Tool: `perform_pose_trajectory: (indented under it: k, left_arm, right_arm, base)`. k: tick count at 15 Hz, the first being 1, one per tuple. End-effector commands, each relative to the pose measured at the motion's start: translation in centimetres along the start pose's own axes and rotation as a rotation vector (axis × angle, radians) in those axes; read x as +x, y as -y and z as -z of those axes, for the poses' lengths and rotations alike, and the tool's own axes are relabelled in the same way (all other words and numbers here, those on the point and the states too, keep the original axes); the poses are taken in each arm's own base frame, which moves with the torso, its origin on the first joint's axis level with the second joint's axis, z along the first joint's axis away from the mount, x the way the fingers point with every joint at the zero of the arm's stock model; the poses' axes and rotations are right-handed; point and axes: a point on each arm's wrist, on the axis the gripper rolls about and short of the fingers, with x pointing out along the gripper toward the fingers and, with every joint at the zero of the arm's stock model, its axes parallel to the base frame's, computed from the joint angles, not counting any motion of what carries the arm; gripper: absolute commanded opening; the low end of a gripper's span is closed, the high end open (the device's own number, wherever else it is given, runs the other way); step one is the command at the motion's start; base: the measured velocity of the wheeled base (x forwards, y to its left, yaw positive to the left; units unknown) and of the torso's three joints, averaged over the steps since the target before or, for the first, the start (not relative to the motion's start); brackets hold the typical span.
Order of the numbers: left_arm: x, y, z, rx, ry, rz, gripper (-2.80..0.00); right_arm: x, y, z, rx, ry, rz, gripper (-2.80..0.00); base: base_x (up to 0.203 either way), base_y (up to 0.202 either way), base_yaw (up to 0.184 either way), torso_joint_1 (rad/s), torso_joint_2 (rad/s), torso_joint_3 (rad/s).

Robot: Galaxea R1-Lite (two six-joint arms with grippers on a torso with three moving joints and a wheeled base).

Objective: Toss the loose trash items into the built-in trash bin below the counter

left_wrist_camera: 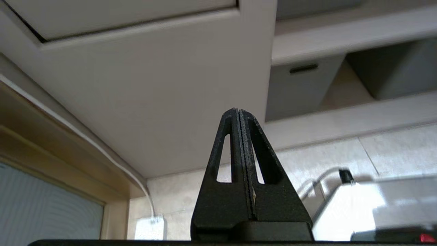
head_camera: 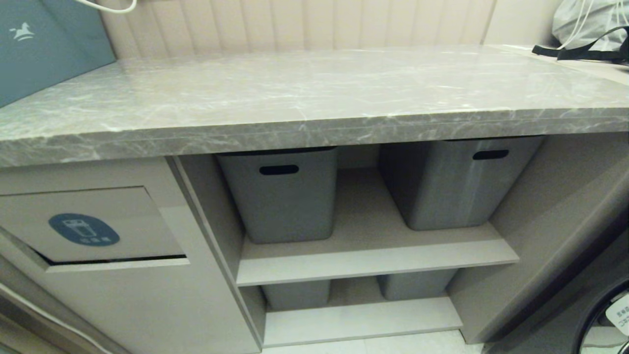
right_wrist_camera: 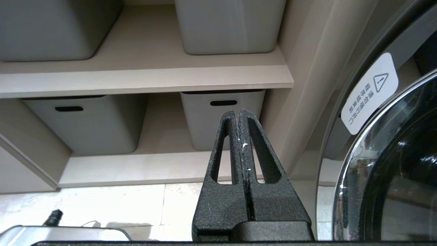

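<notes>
The grey marble counter [head_camera: 314, 98] runs across the head view with no loose trash items on it; they are out of view. The built-in trash bin [head_camera: 91, 223] sits below it at the left, its beige flap bearing a blue oval sticker. Neither arm shows in the head view. My left gripper [left_wrist_camera: 238, 111] is shut with nothing in it, low in front of the beige cabinet front [left_wrist_camera: 153, 89] under the flap's lower edge [left_wrist_camera: 112, 20]. My right gripper [right_wrist_camera: 238, 112] is shut and empty, facing the lower shelf.
Grey tubs [head_camera: 282, 194] with slot handles stand on beige shelves [head_camera: 373, 260] beside the bin. A teal box [head_camera: 44, 44] stands on the counter's left end, a bag with black straps [head_camera: 589, 29] at its right. A washing-machine door [right_wrist_camera: 392, 164] is at the right.
</notes>
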Motion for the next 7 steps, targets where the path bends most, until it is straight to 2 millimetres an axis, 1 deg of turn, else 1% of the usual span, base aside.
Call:
perform_pose_trajectory:
  k: [1, 7]
  left_arm:
    - [-0.68, 0.08, 0.38, 0.001, 0.080, -0.013, -2.80]
    - [-0.66, 0.06, 0.38, -0.004, 0.083, -0.020, -2.80]
  right_arm:
    - [-0.01, 0.00, -0.01, -0.005, 0.002, -0.003, -2.80]
    - [-0.01, -0.01, 0.04, -0.025, -0.003, -0.005, -2.80]
  base:
    - [0.000, 0.000, 0.000, 0.000, 0.00, 0.000]
    - [0.000, 0.000, 0.000, 0.000, 0.00, 0.000]
